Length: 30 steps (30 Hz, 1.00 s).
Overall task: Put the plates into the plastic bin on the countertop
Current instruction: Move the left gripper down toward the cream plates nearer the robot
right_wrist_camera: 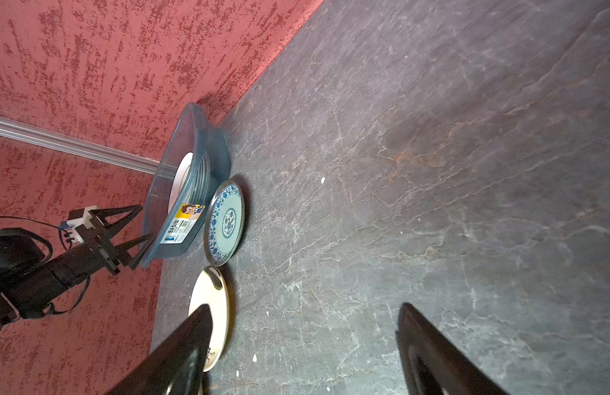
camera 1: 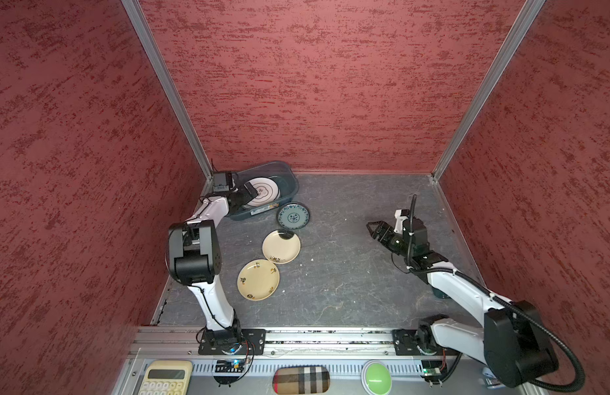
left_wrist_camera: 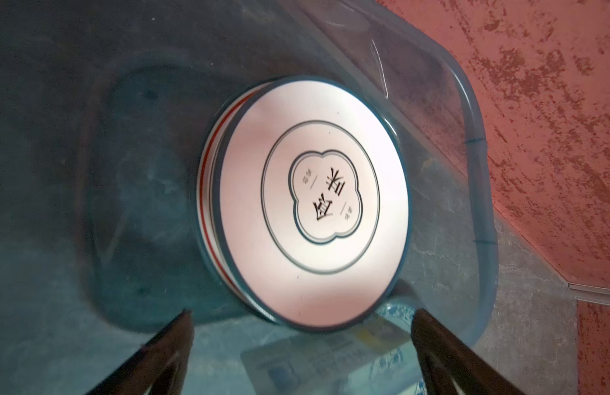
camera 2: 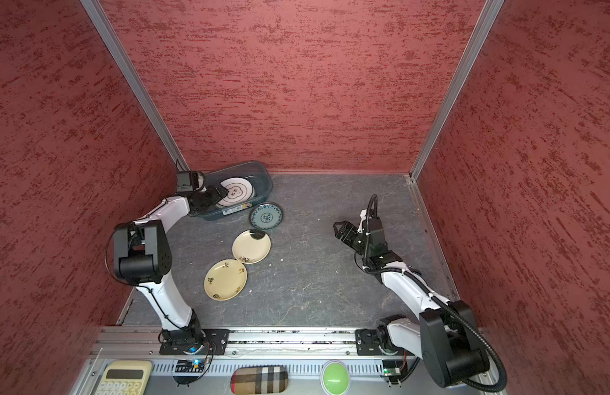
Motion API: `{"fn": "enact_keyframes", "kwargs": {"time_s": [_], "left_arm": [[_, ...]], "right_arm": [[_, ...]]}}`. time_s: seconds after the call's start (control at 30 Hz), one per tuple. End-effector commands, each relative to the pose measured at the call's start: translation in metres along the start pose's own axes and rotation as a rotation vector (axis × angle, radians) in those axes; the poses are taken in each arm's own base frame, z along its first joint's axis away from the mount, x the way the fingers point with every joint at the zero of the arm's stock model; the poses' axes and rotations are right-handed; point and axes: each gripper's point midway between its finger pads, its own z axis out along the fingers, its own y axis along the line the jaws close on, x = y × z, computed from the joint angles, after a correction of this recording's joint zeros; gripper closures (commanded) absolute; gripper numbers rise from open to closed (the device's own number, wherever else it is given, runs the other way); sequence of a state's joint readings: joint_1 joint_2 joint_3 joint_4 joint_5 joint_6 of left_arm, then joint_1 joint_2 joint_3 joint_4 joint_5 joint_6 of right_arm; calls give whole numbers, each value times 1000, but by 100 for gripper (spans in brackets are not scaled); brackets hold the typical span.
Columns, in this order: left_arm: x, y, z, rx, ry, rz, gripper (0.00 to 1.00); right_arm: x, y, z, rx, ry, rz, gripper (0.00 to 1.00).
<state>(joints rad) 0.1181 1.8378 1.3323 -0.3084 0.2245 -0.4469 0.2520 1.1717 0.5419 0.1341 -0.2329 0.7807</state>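
Countertop [camera 1: 348, 273] of dark grey veined stone holds three round plates you have left to move. A teal-patterned plate [camera 1: 292, 215] sits just beside the translucent blue-grey plastic bin [left_wrist_camera: 474, 113], and two cream-yellow plates [camera 1: 281, 246] [camera 1: 258, 279] lie nearer your left claw [left_wrist_camera: 302, 313] than your right claw [camera 1: 372, 229]. Both claws gape wide and hold nothing. Just ahead of the left claw, inside the bin, a stack is topped by a white teal-rimmed plate [left_wrist_camera: 310, 201]. The bin's label [right_wrist_camera: 182, 222] reads "BASIN". The top plate's two black characters I cannot read.
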Motion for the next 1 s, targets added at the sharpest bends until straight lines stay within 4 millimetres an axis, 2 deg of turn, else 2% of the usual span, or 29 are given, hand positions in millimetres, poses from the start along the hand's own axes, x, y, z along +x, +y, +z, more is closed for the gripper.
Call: {"fn": "enact_keyframes", "kwargs": {"time_s": [0.0, 0.2, 0.3, 0.4, 0.5, 0.63, 0.73, 0.97], "left_arm": [[9, -9, -30, -47, -54, 60, 0], [58, -3, -82, -141, -141, 143, 0], [87, -5, -102, -116, -123, 146, 0], [110, 1, -120, -104, -97, 108, 1], [131, 18, -134, -141, -74, 65, 0], [159, 44, -140, -203, -16, 36, 0], [179, 54, -142, -230, 41, 1, 0], [211, 75, -148, -305, 93, -30, 0]], "right_arm": [[-16, 25, -8, -65, -45, -73, 15], [-15, 48, -16, -157, -32, -140, 14], [-12, 59, -19, -200, -20, -176, 15], [-11, 65, -20, -220, -15, -192, 15], [-11, 69, -21, -241, -19, -196, 14], [-11, 73, -23, -261, -27, -200, 15], [-11, 74, -25, -263, -26, -209, 14], [-9, 71, -33, -254, -36, -232, 14]]}}
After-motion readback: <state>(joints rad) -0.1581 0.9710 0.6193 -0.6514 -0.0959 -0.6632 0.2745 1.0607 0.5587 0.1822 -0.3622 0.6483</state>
